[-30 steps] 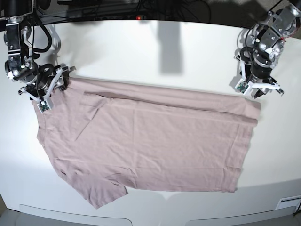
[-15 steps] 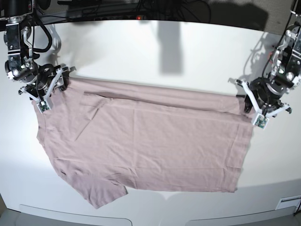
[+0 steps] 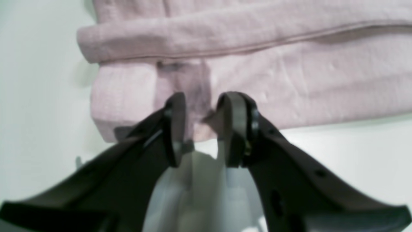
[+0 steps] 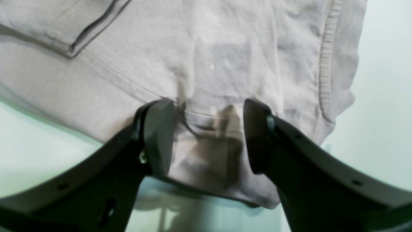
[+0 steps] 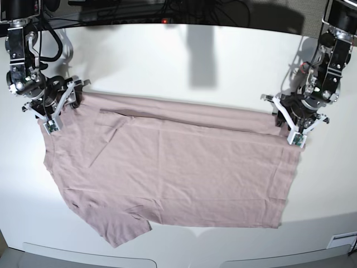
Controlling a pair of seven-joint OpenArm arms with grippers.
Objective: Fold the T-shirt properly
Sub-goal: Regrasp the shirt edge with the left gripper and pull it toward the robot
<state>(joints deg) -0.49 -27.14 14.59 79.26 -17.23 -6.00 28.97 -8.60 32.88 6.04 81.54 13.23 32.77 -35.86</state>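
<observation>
Two grippers: I have both down on the back edge of the T-shirt (image 5: 167, 167), one at each far corner of the cloth.
T-shirt place: it lies spread flat across the middle of the white table (image 5: 184, 61), its long back edge running from the table's left side toward the right side, one sleeve pointing to the front left corner.
T-shirt folds: I see a band of cloth doubled over along the back edge, and a small flap turned in near the left end.
Left gripper (image 3: 201, 129): at the shirt's corner toward the table's right edge; I see its jaws part open, a narrow gap between them, over flat fabric at the cloth's edge. The pads (image 3: 233, 122) look to touch the cloth, but they do not clamp it.
Right gripper (image 4: 209, 135): at the shirt's corner toward the table's left edge; I see its jaws standing wide, one to each side of the hem, with fabric lying loose between them and a stitched seam just beside the right finger.
Right fingertips (image 4: 159, 129): resting on or just above the cloth; no pinch shows.
Table: bare white around the shirt, with shadows falling along the back edge.
</observation>
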